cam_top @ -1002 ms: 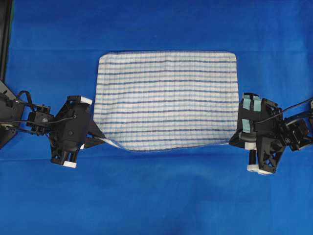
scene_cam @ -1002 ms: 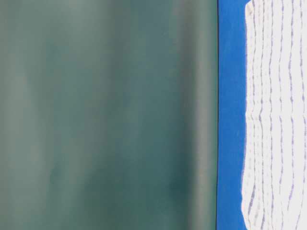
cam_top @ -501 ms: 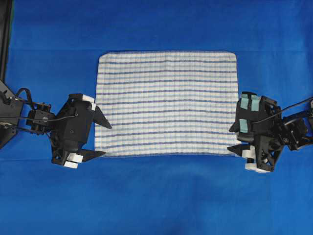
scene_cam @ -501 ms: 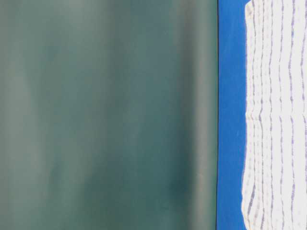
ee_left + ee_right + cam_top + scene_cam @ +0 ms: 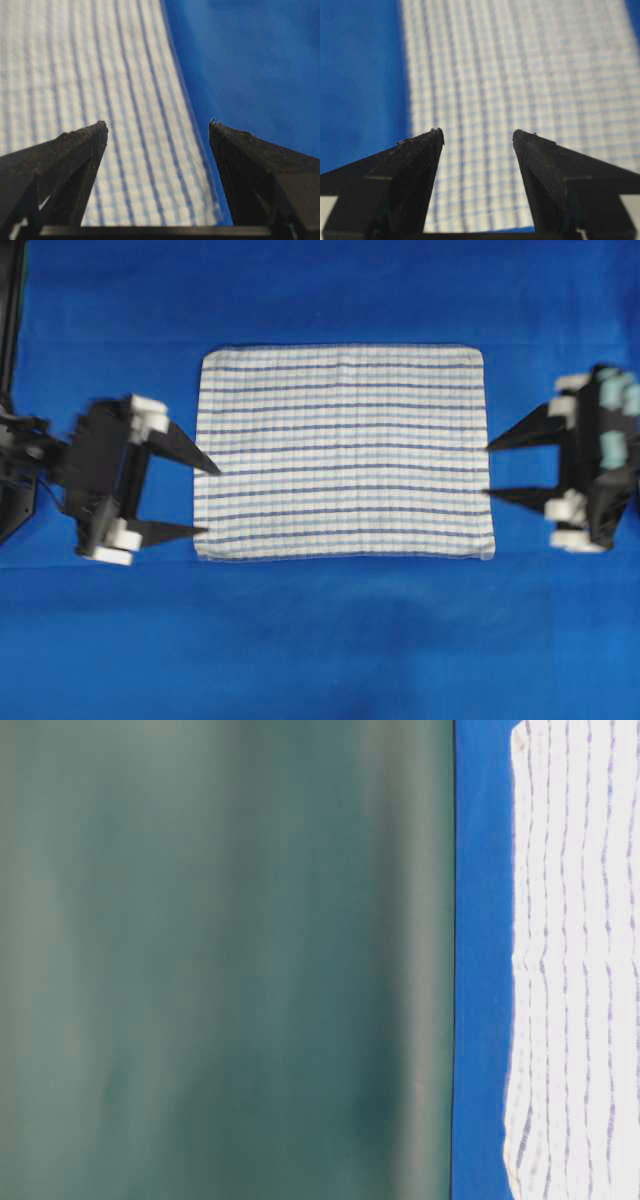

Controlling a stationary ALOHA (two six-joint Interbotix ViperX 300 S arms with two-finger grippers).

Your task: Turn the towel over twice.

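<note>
The towel, white with thin dark-blue and light-blue stripes, lies flat and spread out in the middle of the blue table cover. My left gripper stands open at the towel's left edge near its front corner, with nothing between its fingers; its wrist view looks down on the towel between the open left gripper. My right gripper is open at the towel's right edge, empty too, and the towel shows beyond the right gripper. The table-level view catches the towel lying flat.
The plain bright-blue cover spreads all round the towel. A dark frame post stands at the far left edge. A dull green backdrop rises behind the table.
Both grippers have opened and let go of the towel's front corners. The towel has settled flat. Both arms have risen and swung to point at the towel's sides.
</note>
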